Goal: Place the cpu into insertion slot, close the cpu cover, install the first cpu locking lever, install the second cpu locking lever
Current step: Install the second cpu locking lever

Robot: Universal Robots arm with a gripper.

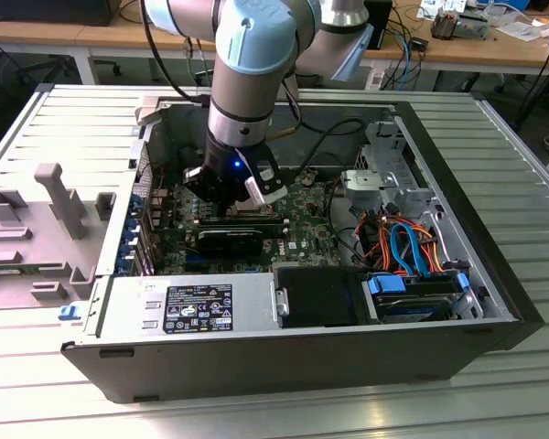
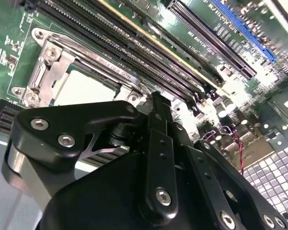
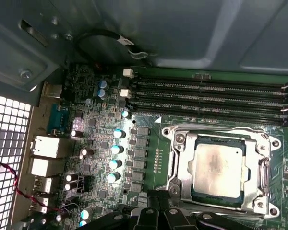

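- Black, bolt-studded gripper (image 2: 156, 103) linkages loom closest to the lens in the second wrist view, hanging low over the green motherboard (image 2: 221, 28); the claw is clenched shut, holding nothing.
- Seated in the square, silver-rimmed insertion slot (image 3: 221, 167), the small flat cpu (image 3: 217, 163) shows its smudged silver-grey metal top in the first wrist view.
- Lying flat around the chip is the thin silver metal cpu cover (image 3: 180, 165), a square frame whose central window leaves the chip's top exposed; it appears closed over the slot.
- At the foot of that same view, the gripper's black tips (image 3: 158, 201) sit just beside the cover's near edge; contact cannot be confirmed.
- Four long, narrow black memory slots (image 3: 206, 96) run side by side just beyond the socket, and a cluster of small silver-topped capacitors (image 3: 116, 148) stands beside it.
- Seen from the exterior view, the grey and pale-blue robot arm (image 1: 252, 64) reaches down into the open dark-grey computer case (image 1: 302, 352), its gripper (image 1: 233, 197) hovering near the board's middle, a small blue light glowing on its wrist.
- A long black rectangular card (image 1: 229, 240) lies just beside the gripper, nearer the camera.
- Orange and blue cables (image 1: 407, 242) bundle toward the exterior view's right, inside the case.
- Outside the case, a grey plastic fixture (image 1: 46, 224) rests on the ribbed metal table (image 1: 512, 137) at the exterior view's left.
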